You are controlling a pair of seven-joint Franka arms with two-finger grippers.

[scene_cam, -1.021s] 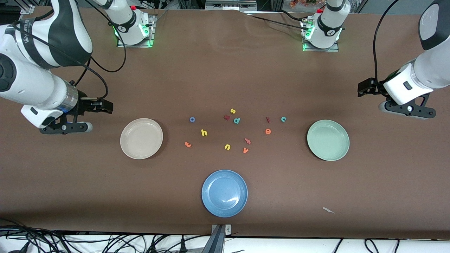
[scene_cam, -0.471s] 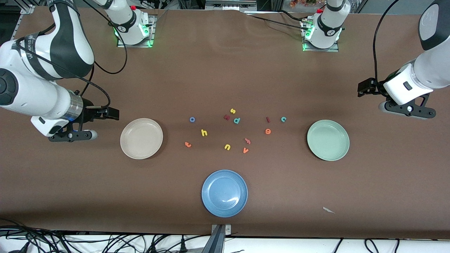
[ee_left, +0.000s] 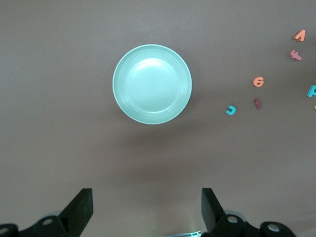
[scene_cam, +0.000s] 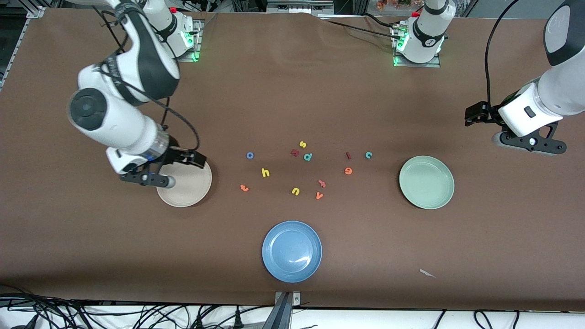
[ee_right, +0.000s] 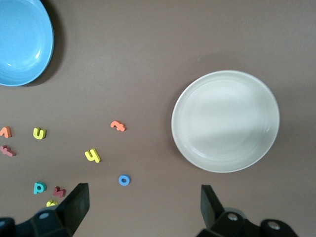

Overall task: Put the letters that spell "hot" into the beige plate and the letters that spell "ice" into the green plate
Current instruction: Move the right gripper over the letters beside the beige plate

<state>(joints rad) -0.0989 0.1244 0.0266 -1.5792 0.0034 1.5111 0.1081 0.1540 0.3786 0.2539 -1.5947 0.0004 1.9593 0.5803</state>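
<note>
- Over the rim of the round cream-beige plate (scene_cam: 185,189), the right gripper (scene_cam: 147,179) hangs with fingers (ee_right: 74,205) spread wide, holding nothing.
- At the left arm's end of the brown table (scene_cam: 292,100), the left gripper (scene_cam: 530,142) waits, fingers (ee_left: 81,210) released and empty.
- The yellow foam "h" (scene_cam: 265,172), blue ring "o" (scene_cam: 250,155) and orange "t" (scene_cam: 244,188) lie on the table beside the beige plate.
- The dark red "i" (scene_cam: 348,156), teal "c" (scene_cam: 369,155) and orange "e" (scene_cam: 348,171) lie near the round mint-green plate (scene_cam: 427,182).
- Only the front view shows both plates together.

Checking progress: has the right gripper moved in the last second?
Yes. The right gripper has swung toward the table's middle and now hangs open over the beige plate.
</note>
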